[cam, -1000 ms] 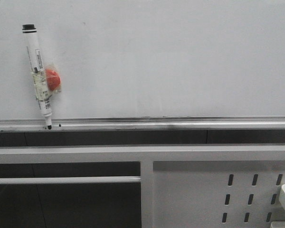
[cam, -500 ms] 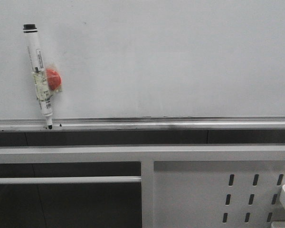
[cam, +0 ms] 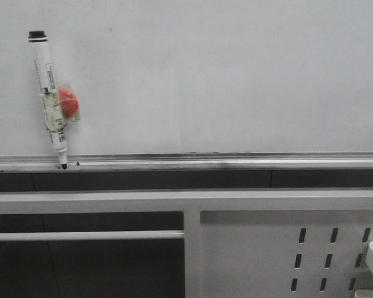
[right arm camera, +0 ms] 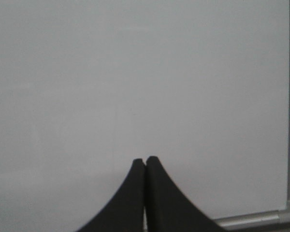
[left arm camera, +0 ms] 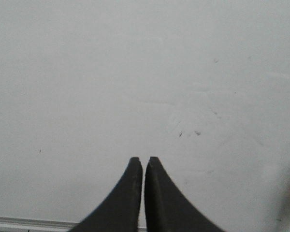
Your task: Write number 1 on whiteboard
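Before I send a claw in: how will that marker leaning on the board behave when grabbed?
The marker is a slim, rigid, smooth barrel, so it probably feels light and may slip or twist in the claw. It leans tilted against the whiteboard with only its tip on the rail, so a nudge could topple it. The red piece taped on may resist rolling.

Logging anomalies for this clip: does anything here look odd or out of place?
The marker pen leans tilted against the whiteboard, tip on the bottom rail, with a red object taped to its barrel. Dark smudges mark the rail. No number is on the board yet.
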You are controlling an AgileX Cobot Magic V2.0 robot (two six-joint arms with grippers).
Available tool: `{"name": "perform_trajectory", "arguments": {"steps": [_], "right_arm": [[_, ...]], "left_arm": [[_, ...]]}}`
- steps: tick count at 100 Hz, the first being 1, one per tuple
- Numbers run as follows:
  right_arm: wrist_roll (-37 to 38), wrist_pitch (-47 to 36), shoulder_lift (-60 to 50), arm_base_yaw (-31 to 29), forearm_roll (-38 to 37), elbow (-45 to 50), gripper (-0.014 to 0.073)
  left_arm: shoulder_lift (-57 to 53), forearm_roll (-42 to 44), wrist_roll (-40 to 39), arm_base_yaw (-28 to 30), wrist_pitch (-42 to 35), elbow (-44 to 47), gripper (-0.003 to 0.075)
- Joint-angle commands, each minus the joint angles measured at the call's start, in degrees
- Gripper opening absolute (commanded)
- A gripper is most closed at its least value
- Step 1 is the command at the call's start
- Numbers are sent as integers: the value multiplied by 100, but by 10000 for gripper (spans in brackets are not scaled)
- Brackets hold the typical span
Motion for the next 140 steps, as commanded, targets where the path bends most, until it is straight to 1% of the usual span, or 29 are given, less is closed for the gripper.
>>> {"name": "perform_trajectory", "arguments": {"steps": [1, 4, 9, 16, 22, 26, 34, 41, 45, 49, 53, 56, 57, 59, 60, 65, 69, 74, 77, 87, 93, 103, 112, 116, 133, 140], "right_arm": [[-49, 657, 441, -8, -11, -904, -71], [-49, 965, 609, -8, 1, -1127, -71], [-49, 1220, 886, -8, 1, -1487, -71], [-49, 1084, 1208, -8, 1, -1741, -71], [-49, 834, 1402, -8, 15, -1816, -71], [-49, 809, 1451, -8, 52, -1815, -71], [-49, 729, 1586, -8, 52, -1815, -71], [-49, 778, 1758, -8, 52, -1815, -71], [-58, 863, 1883, 4, 24, -1815, -71], [-58, 876, 1988, 52, -102, -1788, -71], [-58, 828, 2117, 103, -273, -1724, -71], [-58, 706, 2201, 128, -289, -1626, -71], [-58, 637, 2256, 142, -289, -1585, -71], [-58, 573, 2290, 160, -289, -1538, -71], [-58, 540, 2306, 183, -289, -1516, -71], [-58, 311, 2373, 298, -213, -1323, -71], [-58, 163, 2388, 427, -62, -1189, -71], [-58, -39, 2388, 597, 324, -1018, -71], [-58, -39, 2388, 702, 386, -943, -71], [-63, 283, 2421, 1082, 201, -929, -71], [-73, 266, 2421, 1323, -11, -929, -71], [-73, 211, 2421, 1654, -37, -940, -71], [-73, 201, 2421, 1893, -37, -940, -71], [-73, 201, 2421, 1983, -37, -940, -71], [-73, 75, 2421, 2040, -37, -940, -71], [-73, 7, 2421, 2040, -37, -940, -71]], "left_arm": [[139, -4, -12, -35, 216, -836, -20], [241, -32, -12, -35, 297, -1008, -20], [413, -55, -12, -35, 252, -1230, -20], [554, -40, -12, -35, -79, -1390, -20], [608, -40, -12, -35, -679, -1405, -20], [623, -40, -12, -35, -867, -1405, -20], [647, -19, -12, -35, -910, -1405, -19], [734, -9, -12, -63, -671, -1405, -2], [800, -9, -12, -123, -418, -1405, 48], [844, -9, -12, -195, -292, -1405, 118], [873, -123, -12, -295, -290, -1394, 246], [898, -280, -12, -358, -353, -1394, 303], [914, -368, -12, -404, -467, -1381, 358], [922, -457, -12, -431, -527, -1381, 391], [939, -538, -12, -443, -558, -1369, 420], [1006, -671, -12, -515, -865, -1332, 493], [1060, -687, -12, -542, -1092, -1286, 514], [1153, -715, -24, -568, -1148, -1239, 508], [1244, -764, -50, -583, -1108, -1209, 495], [1586, -934, -61, -699, -793, -1078, 436], [1826, -894, -61, -843, -820, -985, 400], [2179, -803, -61, -1228, -941, -892, 352], [2386, -661, -61, -1627, -1021, -796, 348], [2485, -688, -61, -1889, -1231, -710, 348], [2966, -451, -61, -2828, -1801, -424, 350], [3254, -448, -61, -3173, -2211, -238, 352]]}}
